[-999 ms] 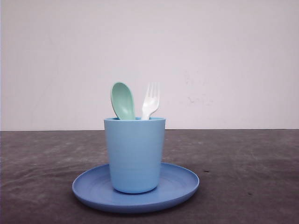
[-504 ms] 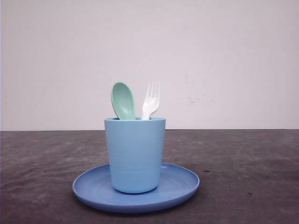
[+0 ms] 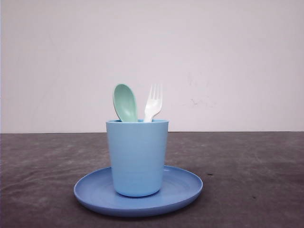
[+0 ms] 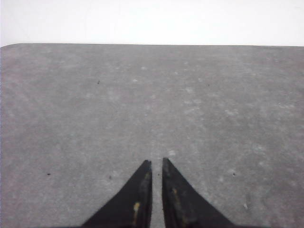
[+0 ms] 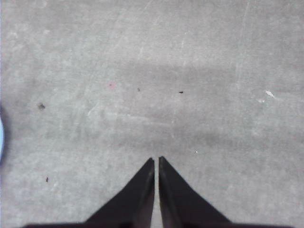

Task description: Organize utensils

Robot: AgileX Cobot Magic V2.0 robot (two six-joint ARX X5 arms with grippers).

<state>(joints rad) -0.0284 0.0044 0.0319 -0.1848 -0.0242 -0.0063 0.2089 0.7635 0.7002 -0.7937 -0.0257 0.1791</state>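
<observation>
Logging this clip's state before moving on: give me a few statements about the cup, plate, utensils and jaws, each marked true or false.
1. The spoon and fork both stand in the cup. True.
2. The cup sits directly on the table, beside the plate. False: it stands on the plate.
3. From the front, the fork is to the left of the spoon. False: the spoon is on the left, the fork on the right.
4. The left gripper holds the fork. False: its jaws are nearly closed on nothing, over bare table.
5. The right gripper has its jaws together and empty. True.
</observation>
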